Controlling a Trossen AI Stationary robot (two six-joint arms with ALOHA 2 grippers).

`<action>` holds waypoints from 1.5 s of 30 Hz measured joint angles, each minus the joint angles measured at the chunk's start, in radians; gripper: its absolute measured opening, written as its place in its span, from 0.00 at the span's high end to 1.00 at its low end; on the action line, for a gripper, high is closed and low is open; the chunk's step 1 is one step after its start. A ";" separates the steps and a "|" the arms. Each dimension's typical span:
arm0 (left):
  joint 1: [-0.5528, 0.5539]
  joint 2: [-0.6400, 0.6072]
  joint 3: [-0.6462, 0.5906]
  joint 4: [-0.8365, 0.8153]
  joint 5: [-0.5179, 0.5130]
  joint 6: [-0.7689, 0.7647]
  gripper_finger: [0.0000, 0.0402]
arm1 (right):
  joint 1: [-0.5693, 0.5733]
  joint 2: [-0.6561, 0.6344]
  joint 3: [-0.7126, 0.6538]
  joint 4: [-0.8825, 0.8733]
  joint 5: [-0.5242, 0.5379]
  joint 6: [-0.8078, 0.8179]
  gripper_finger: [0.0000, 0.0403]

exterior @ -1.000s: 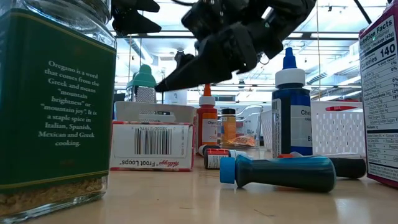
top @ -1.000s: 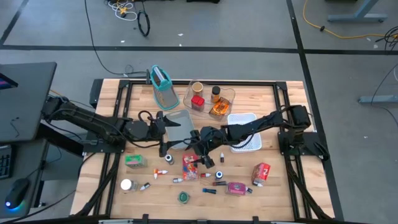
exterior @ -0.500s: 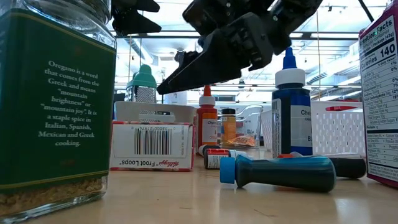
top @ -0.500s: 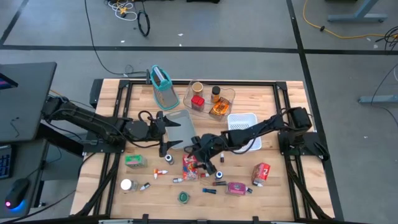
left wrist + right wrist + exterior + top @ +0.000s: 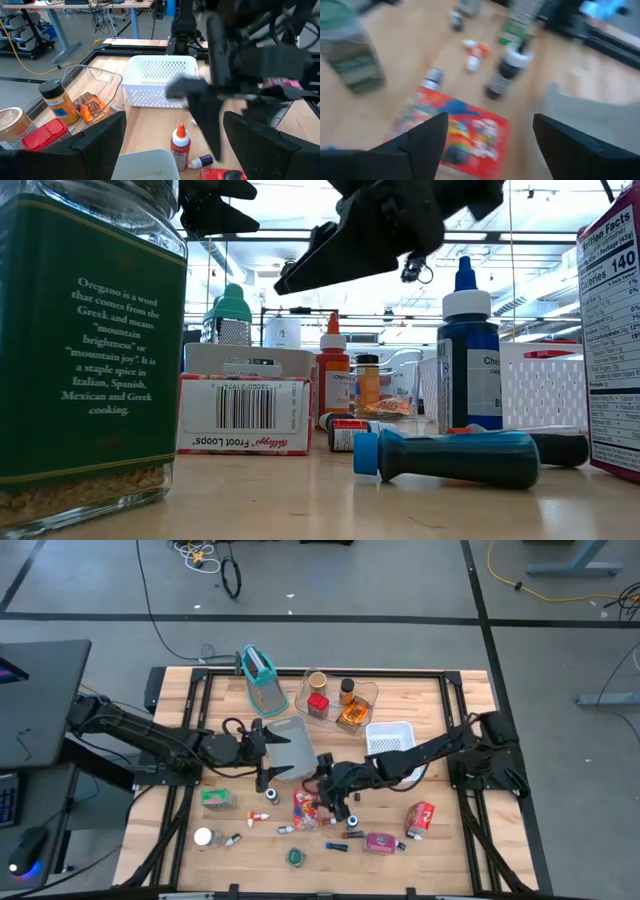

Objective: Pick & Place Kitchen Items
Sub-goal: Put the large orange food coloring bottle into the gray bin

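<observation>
— Where's the right hand (image 5: 325, 798) from up there?
— Over the red cereal box (image 5: 306, 808), which lies flat mid-table, its fingers apart and holding nothing. The left hand (image 5: 266, 753) sits just beyond that box toward the left arm's side, fingers also spread wide and empty, beside the grey tray (image 5: 291, 739). Small vials lie scattered around the box; a green jar (image 5: 217, 800) stands on the near side of it, a red packet (image 5: 420, 816) toward the right arm's side, and the white basket (image 5: 393, 740) lies past it on the far side.

— And from table height?
— The right hand (image 5: 345, 255) hangs in the air above the cereal box (image 5: 244, 414), clear of it. The oregano jar (image 5: 90, 350) looms close, and a blue-capped bottle (image 5: 470, 350) stands to the side of the box.

— The left wrist picture?
— The left hand's (image 5: 172, 145) dark fingers (image 5: 97, 142) stand wide apart; between them an orange-capped bottle (image 5: 180, 145) stands on the table (image 5: 150, 125), with the white basket (image 5: 160, 80) beyond it.

— Right wrist?
— Fingers (image 5: 422, 137) apart, the cereal box (image 5: 452, 132) directly beneath them, a dark bottle (image 5: 507, 67) just beyond it.
</observation>
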 joint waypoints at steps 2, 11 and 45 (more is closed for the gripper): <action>0.000 0.000 0.000 0.000 0.000 0.000 0.15 | -0.009 -0.026 0.000 -0.030 0.080 0.015 0.25; 0.000 0.000 0.000 0.000 0.000 -0.003 0.15 | -0.082 -0.056 0.000 -0.204 0.096 0.219 0.25; 0.000 0.000 0.000 0.004 0.000 -0.003 0.15 | -0.088 -0.065 0.000 -0.267 0.117 0.348 0.89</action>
